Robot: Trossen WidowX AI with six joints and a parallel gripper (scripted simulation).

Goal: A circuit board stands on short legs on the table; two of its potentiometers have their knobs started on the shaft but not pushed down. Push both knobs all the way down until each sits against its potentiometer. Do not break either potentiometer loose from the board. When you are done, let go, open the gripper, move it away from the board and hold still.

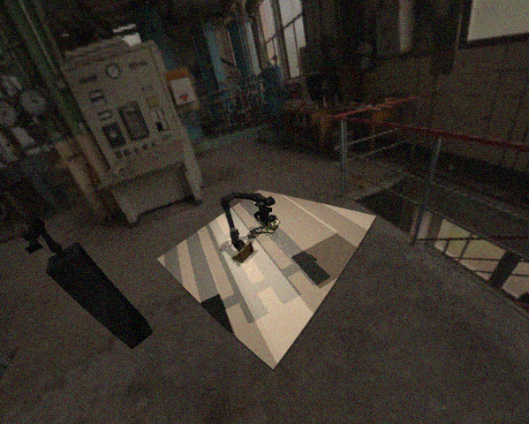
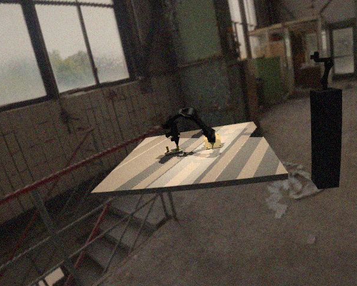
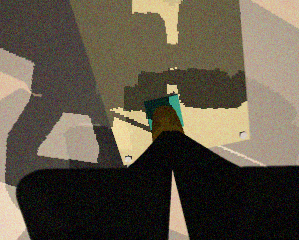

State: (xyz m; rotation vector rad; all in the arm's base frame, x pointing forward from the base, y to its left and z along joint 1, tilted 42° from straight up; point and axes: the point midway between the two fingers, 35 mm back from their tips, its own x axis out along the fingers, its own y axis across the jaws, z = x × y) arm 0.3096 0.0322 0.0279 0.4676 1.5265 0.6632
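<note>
Under the bent arm (image 1: 229, 216) (image 2: 199, 121), on the desk (image 1: 278, 337) (image 2: 135, 175) (image 3: 281, 35), is the board (image 1: 273, 228) (image 2: 170, 153) (image 3: 214, 122), lying wholly within the desk's edges. The jaws point down over it, shut, with nothing clasped between them. In the wrist view their black fingertips overlap the near end of a brown knob (image 3: 166, 119) in front of a teal potentiometer (image 3: 177, 107); whether they touch the knob, or how far down it sits, I cannot tell. The other knob (image 2: 167, 148) stands upright near the board's far end from the arm's foot. Shadow covers much of the board. Beside the arm's foot is a yellow plate (image 1: 244, 253) (image 2: 217, 142).
</note>
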